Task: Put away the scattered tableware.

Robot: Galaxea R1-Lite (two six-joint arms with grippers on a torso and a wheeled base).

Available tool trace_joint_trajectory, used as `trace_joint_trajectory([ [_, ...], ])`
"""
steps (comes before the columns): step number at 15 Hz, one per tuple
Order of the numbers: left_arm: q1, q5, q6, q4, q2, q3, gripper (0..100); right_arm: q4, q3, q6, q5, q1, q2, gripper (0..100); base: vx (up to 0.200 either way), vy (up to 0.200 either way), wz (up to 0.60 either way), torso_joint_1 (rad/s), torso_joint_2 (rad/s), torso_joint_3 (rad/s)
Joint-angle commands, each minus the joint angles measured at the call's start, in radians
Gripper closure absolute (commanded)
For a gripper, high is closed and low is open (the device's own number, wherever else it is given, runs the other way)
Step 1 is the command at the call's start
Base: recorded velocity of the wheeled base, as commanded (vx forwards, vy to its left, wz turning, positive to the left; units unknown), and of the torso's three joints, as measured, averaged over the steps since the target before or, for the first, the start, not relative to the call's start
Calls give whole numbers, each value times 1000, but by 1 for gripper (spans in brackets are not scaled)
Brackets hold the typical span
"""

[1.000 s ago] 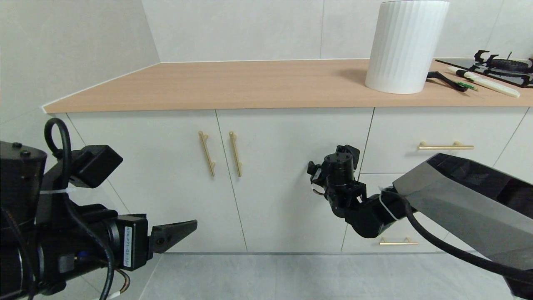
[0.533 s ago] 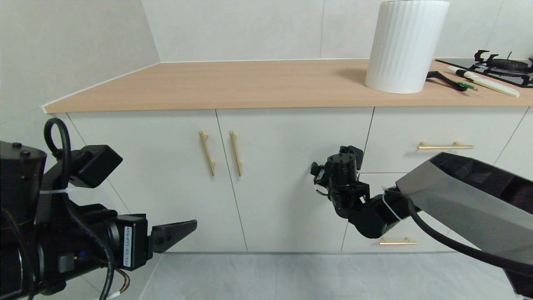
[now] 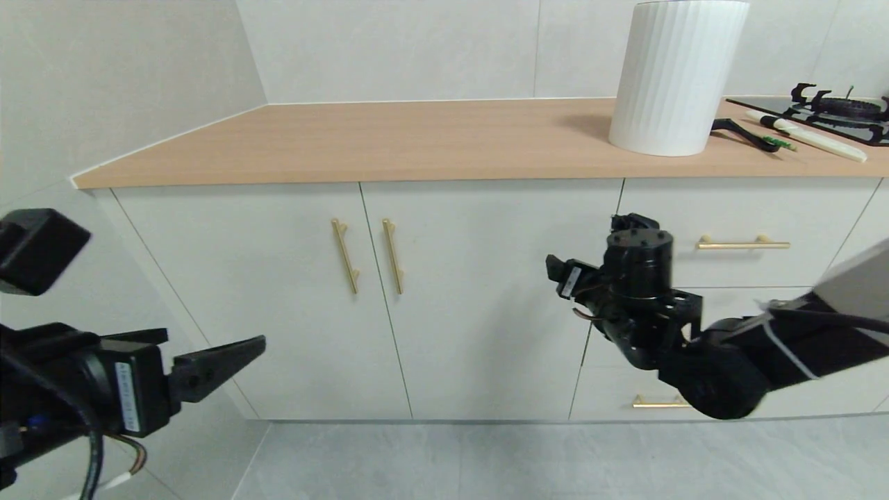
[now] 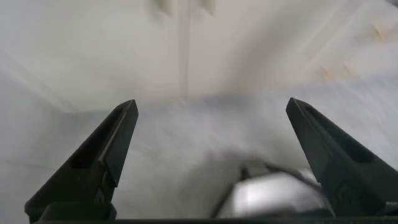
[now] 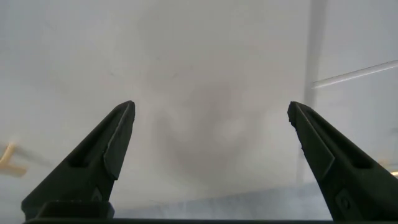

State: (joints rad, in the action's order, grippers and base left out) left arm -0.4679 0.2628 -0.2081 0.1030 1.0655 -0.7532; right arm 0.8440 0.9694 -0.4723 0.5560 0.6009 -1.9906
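You are holding the left gripper (image 4: 211,102) and right gripper (image 5: 210,107) spread and empty, low before the cabinet (image 3: 479,298). The tableware (image 3: 812,137) is lying up on the counter (image 3: 382,142), far right beside the cylinder (image 3: 677,76), long axes slanting toward the front edge; your right gripper is sitting nearer.

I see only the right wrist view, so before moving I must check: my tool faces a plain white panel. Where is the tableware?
Observer: On the wooden countertop, higher than your right tool: a long white utensil and a black-handled utensil, right of the white ribbed canister.
Operator: Which panel do I face?
Observer: A cabinet door; a gold drawer handle is to its right.
Operator: And the other arm?
Observer: The left tool is open, low before the left cabinet door.
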Motion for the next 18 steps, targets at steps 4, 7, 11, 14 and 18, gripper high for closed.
trace_joint_trajectory([
  [4,126,27,79,46,-391,161,0,76,-586,176,-10,-62,676,0,0,0,0,0,0,0],
  [7,130,78,167,178,-665,229,0,27,-798,308,-16,-121,1060,0,0,0,0,0,0,0],
  [11,187,92,202,353,-872,239,0,-345,-853,432,-14,-280,1558,0,0,0,0,0,0,0],
  [14,242,92,237,354,-960,282,0,-640,-844,558,-22,-371,1899,0,0,0,0,0,0,0],
  [18,288,159,151,348,-970,321,0,-628,-914,561,16,-487,1891,0,0,0,0,0,0,0],
])
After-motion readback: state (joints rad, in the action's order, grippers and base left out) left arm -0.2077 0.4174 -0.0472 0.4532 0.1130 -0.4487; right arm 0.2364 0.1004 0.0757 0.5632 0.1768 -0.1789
